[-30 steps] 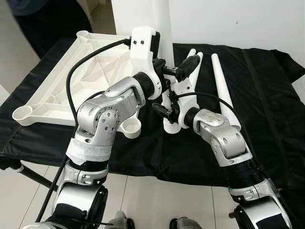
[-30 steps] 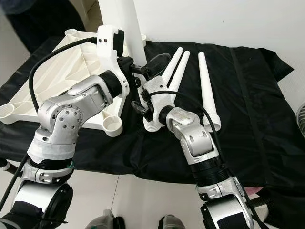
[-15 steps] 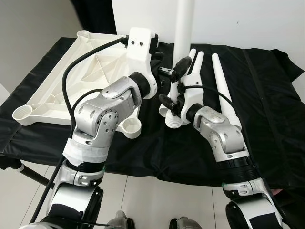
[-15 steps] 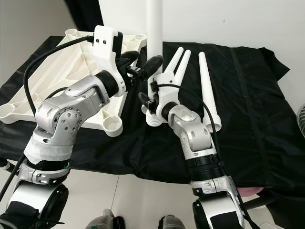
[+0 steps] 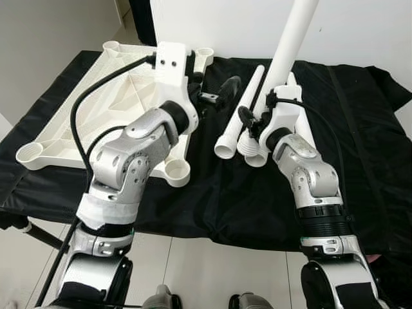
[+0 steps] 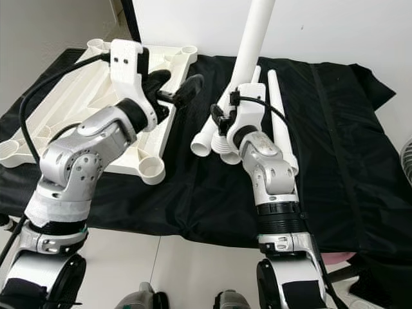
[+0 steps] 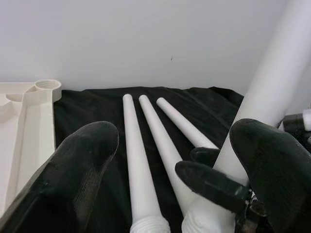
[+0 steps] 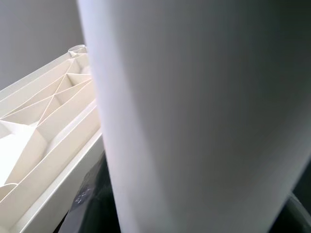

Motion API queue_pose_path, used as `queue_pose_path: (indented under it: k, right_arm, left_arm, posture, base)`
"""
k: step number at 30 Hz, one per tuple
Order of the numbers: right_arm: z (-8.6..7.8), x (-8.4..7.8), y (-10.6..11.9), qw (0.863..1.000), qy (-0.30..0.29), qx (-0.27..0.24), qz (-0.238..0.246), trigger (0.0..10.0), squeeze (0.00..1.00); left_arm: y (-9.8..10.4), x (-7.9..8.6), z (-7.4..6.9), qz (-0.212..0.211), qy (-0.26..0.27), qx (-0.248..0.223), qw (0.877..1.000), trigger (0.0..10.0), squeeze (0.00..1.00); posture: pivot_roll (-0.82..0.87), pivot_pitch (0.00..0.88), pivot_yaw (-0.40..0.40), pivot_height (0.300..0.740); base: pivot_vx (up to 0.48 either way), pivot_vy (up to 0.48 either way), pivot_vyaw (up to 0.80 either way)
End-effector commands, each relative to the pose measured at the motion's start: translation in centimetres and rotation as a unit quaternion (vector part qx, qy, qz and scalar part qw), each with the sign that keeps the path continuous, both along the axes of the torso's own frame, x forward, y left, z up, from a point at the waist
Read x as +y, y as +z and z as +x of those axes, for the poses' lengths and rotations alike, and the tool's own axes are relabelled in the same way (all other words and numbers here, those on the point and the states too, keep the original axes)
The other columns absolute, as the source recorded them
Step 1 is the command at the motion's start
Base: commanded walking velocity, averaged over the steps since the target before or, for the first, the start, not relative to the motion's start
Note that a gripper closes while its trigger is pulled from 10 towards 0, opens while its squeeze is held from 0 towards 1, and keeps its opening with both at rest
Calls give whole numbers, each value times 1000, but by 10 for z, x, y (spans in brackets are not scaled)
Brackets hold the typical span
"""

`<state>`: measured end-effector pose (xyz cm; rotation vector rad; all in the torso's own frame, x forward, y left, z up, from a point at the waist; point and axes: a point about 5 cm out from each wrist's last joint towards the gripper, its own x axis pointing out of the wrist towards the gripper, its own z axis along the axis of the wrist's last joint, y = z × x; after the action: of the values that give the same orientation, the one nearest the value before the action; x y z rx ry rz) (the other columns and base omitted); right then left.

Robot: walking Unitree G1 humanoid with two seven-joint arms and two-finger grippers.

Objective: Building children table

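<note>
The surface (image 5: 212,206) was draped in a black cloth (image 6: 335,161) and stood against a white wall (image 6: 335,26). The white tabletop (image 5: 84,109) lay upside down on the left part of the cloth, ribbed underside up, with round leg sockets at its corners; the near socket (image 5: 177,172) sat just beside the left arm.

Three white legs (image 7: 141,170) lay side by side on the cloth to the right of the tabletop, wide threaded ends toward the robot, tapered ends toward the wall.

A fourth leg (image 5: 293,38) was held off the cloth, nearly upright and tilted, its upper end running out of the top of the head views. Its wide lower end was above the near ends of the lying legs (whether it touched them could not be told).

The right gripper (image 5: 256,120) was clenched on the lower part of this raised leg, the silver forearm rising from below; in the right wrist view the leg crossed close before the camera, with the tabletop beyond.

The left gripper (image 5: 209,90) hovered above the cloth between the tabletop edge and the legs, its fingers (image 7: 82,160) spread apart and grasping nothing. In the left wrist view the raised leg stood near one finger, and contact could not be judged.
</note>
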<state>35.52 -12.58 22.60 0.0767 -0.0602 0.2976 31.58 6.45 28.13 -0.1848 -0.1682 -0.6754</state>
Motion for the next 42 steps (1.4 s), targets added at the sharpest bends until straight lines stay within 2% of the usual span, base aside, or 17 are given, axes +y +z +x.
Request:
queue_pose_path:
  k: [1,2,4,7,8,11,12,22,24,26,28,30,31,35,37,41,42]
  right_arm:
    - [-1,4,4,1000,7,-15,2,10000,0]
    - [-1,4,4,1000,7,-15,2,10000,0]
    - [-4,5,7,999,13,-29,8,10000,0]
    - [-4,5,7,999,13,-29,8,10000,0]
    - [-7,4,14,998,18,-56,27,10000,0]
    - [-8,3,17,997,20,-67,35,10000,0]
    - [-10,3,22,995,26,-84,47,10000,0]
    - [-16,1,34,990,36,-122,66,10000,0]
    - [-17,0,37,988,38,-133,71,10000,0]
    - [-17,0,37,988,38,-133,71,10000,0]
    - [-18,-1,39,987,38,-140,70,10000,0]
    - [-18,-1,39,987,38,-140,70,10000,0]
    - [-18,-1,39,987,37,-142,69,10000,0]
    - [-18,-3,39,986,35,-145,70,10000,0]
    - [-18,-4,40,986,33,-148,70,10000,0]
    - [-18,-5,41,985,34,-151,70,10000,0]
    - [-18,-5,41,985,33,-153,69,10000,0]
  left_arm:
    - [-6,2,-3,16,1,-11,1000,10000,0]
    - [-6,2,-3,16,1,-11,1000,10000,0]
    - [-21,5,-8,43,-11,-17,999,10000,0]
    - [-21,5,-8,43,-11,-17,999,10000,0]
    - [-38,9,-11,68,-8,-17,997,10000,0]
    - [-44,11,-11,74,-6,-13,997,10000,0]
    - [-52,13,-13,84,-5,-13,996,10000,0]
    - [-74,30,-20,85,0,-15,996,10000,0]
    - [-88,40,-30,108,-36,-19,993,10000,0]
    - [-88,40,-30,108,-36,-19,993,10000,0]
    - [-99,51,-41,137,-76,-23,987,10000,0]
    - [-99,51,-41,137,-76,-23,987,10000,0]
    - [-105,57,-45,154,-94,-20,983,10000,0]
    - [-112,68,-49,175,-113,-16,978,10000,0]
    - [-121,80,-45,216,-106,-15,971,10000,0]
    - [-127,91,-40,236,-96,-9,967,10000,0]
    - [-130,96,-37,252,-90,-8,963,10000,0]
  posture:
    - [-85,72,51,740]
    - [-85,72,51,740]
    - [-90,71,52,740]
    - [-90,71,52,740]
    - [-97,72,56,740]
    - [-99,72,56,740]
    - [-101,71,57,740]
    - [-114,61,66,740]
    - [-116,55,72,740]
    - [-116,55,72,740]
    - [-114,55,78,740]
    - [-114,55,78,740]
    - [-114,55,78,740]
    - [-103,65,84,740]
    - [-100,69,86,740]
    - [-99,72,89,740]
    - [-98,74,90,740]
  base:
    - [0,0,0]
    - [0,0,0]
    - [0,0,0]
    - [0,0,0]
    - [0,0,0]
    - [0,0,0]
    - [0,0,0]
    - [0,0,0]
    - [0,0,0]
    - [0,0,0]
    - [0,0,0]
    - [0,0,0]
    - [0,0,0]
    - [0,0,0]
    - [0,0,0]
    - [0,0,0]
    - [0,0,0]
